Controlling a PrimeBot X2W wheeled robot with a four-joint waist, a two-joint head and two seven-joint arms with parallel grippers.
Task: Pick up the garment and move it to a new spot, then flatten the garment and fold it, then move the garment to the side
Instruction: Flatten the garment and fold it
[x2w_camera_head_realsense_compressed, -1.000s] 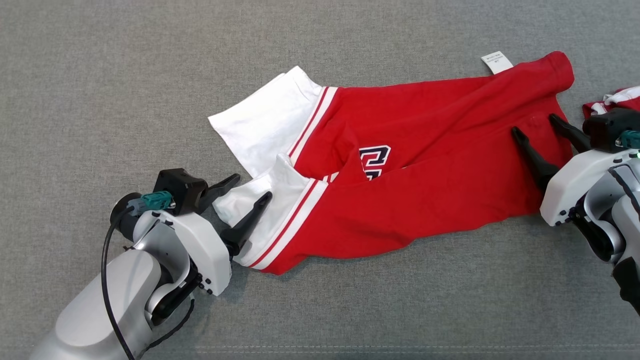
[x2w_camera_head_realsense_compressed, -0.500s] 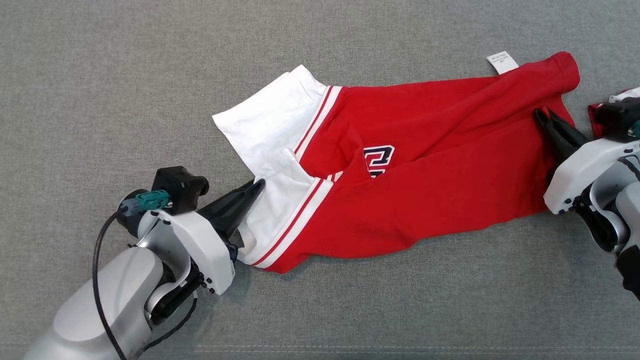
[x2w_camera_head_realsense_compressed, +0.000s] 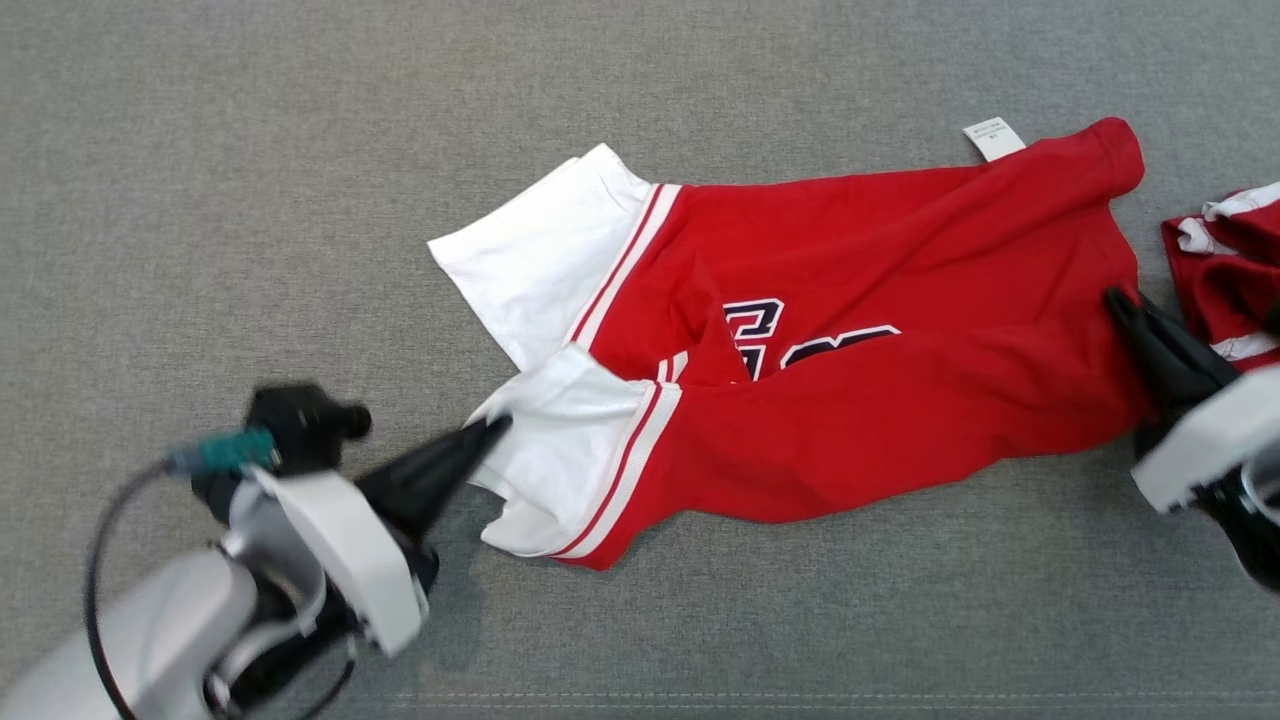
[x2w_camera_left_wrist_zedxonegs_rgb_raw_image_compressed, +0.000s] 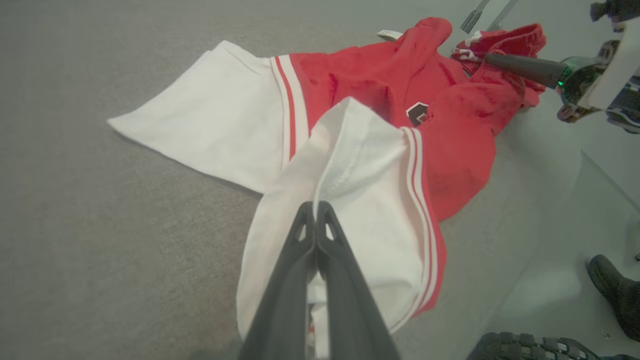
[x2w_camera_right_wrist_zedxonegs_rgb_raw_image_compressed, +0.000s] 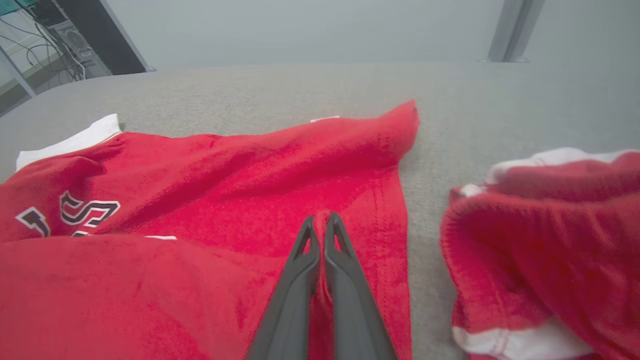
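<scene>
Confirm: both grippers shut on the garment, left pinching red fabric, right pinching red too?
Wrong on the left: the left gripper is shut on the white sleeve of the garment, as the left wrist view shows. The right gripper is shut on its red fabric.

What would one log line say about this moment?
left tool: shut on garment, white part | right tool: shut on garment, red end | garment: wrinkled, not yet flat | other red cloth: at right
</scene>
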